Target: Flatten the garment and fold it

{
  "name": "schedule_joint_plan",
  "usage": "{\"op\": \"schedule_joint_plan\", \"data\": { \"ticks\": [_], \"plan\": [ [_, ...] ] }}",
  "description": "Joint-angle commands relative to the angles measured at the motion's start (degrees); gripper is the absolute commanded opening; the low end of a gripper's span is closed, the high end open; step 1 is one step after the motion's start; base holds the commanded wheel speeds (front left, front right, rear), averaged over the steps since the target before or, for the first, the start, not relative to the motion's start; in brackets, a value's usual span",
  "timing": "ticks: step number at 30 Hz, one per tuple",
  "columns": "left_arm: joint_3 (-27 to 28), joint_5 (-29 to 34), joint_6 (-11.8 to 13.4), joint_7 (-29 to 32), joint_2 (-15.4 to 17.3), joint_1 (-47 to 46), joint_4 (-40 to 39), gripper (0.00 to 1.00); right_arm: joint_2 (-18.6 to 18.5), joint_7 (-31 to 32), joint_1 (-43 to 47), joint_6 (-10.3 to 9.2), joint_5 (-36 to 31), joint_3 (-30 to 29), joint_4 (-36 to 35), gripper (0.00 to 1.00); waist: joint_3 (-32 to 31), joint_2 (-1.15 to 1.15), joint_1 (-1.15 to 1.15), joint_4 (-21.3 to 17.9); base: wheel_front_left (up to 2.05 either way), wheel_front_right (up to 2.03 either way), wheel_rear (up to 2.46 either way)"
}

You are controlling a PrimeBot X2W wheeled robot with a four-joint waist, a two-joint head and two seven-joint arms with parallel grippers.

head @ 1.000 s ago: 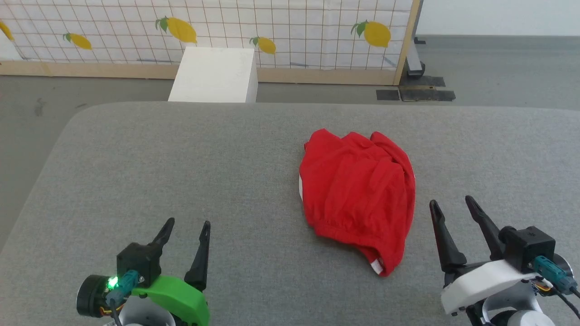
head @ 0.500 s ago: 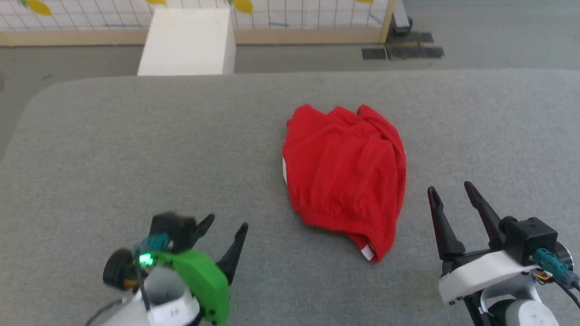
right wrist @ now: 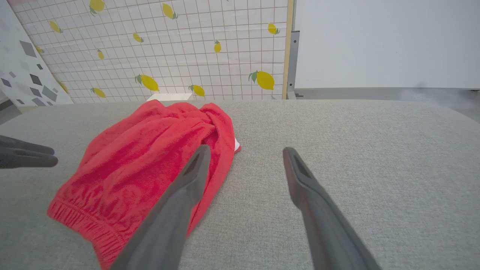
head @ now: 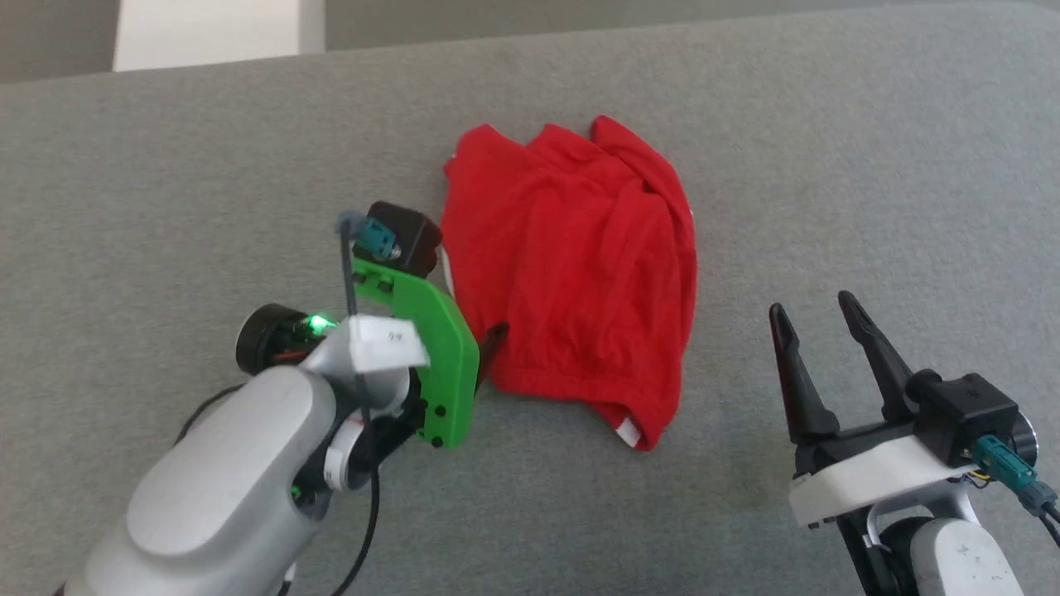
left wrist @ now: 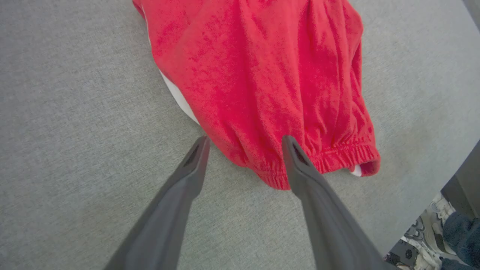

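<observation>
The left arm's pale forearm reaches in slantwise with its green wrist plate turned on edge. It carries the left gripper [left wrist: 245, 139] to the near-left corner of the bright red soft fabric shorts with a gathered elastic waistband [head: 571, 273]. Its two long dark fingers stand spread and hold nothing. One tip lies over the shorts' waistband and the other over the flat grey woven surface [head: 166, 165] just beside the shorts. Whether either tip touches the cloth I cannot tell.

The right gripper [head: 810, 302] sits level to the right of the shorts and well apart from them, white wrist plate uppermost. Its fingers point away from the robot, parted and empty.

The shorts lie unfolded in one rumpled heap on the grey surface, waistband nearest the robot.

Count: one pair of shorts, two grippers with two fingers each, and three slivers of white trim, one at the shorts' left edge, one at their right edge and one at their near corner. One white box [head: 207, 33] stands beyond the shorts.
</observation>
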Motion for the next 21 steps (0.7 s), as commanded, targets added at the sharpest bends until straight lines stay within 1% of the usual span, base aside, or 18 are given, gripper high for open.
{"op": "schedule_joint_plan", "data": {
  "ticks": [1, 4, 8, 11, 12, 13, 15, 17, 21],
  "plan": [
    [-0.3, -0.4, 0.0, 1.4, -0.2, -1.8, 1.0, 1.00, 0.1, -0.7, -1.2, -0.08, 0.1, 0.2, 0.2, 1.00, 3.6, 0.00, -0.01, -3.5, 0.00, 0.00, 0.00],
    [-1.1, -0.3, -0.1, 4.5, -0.1, -4.2, 3.4, 1.00, 0.1, -1.5, -1.6, -0.08, 0.6, 0.5, 0.5, 1.00, 5.1, 0.00, -0.01, -4.4, 0.00, 0.00, 0.00],
    [-1.8, -0.3, -0.1, 6.0, -0.2, -5.2, 5.4, 1.00, 0.1, -2.5, -2.0, -0.08, 1.1, 0.8, 1.1, 1.00, 6.5, 0.00, -0.01, -5.2, 0.00, 0.00, 0.00],
    [-3.1, -0.1, -1.0, 7.0, 0.4, -4.6, 6.0, 0.99, 0.2, -3.1, -2.2, -0.08, 1.3, 0.9, 1.7, 1.00, 7.0, 0.00, -0.01, -5.4, 0.00, 0.00, 0.00],
    [-3.7, -0.2, -1.6, 7.5, 0.8, -4.2, 5.9, 0.18, 0.2, -3.3, -2.3, -0.08, 1.3, 1.0, 1.9, 1.00, 7.1, 0.00, -0.01, -5.4, 0.00, 0.00, 0.00],
    [-4.1, -0.3, -2.1, 7.7, 1.1, -3.9, 5.7, 0.00, 0.2, -3.4, -2.4, -0.08, 1.4, 1.0, 2.0, 1.00, 7.1, 0.00, -0.01, -5.4, 0.00, 0.00, 0.00],
    [-4.0, -0.2, -2.2, 6.9, 1.6, -3.1, 5.3, 0.00, 0.2, -3.5, -2.6, -0.08, 1.4, 1.0, 2.6, 1.00, 6.8, 0.00, -0.01, -5.2, 0.00, 0.00, 0.00],
    [-3.0, 0.4, -0.9, 4.2, 1.7, -1.8, 5.0, 0.00, 0.2, -3.5, -2.8, -0.08, 1.4, 1.1, 3.3, 1.00, 5.6, 0.00, -0.01, -4.9, 0.00, 0.00, 0.00],
    [-1.8, 0.1, 0.8, 1.0, 2.2, 1.9, 2.5, 0.00, 0.2, -3.5, -2.8, -0.08, 1.6, 0.8, 4.5, 1.00, 2.9, 0.00, -0.01, -4.2, 0.00, 0.00, 0.00]
  ]
}}
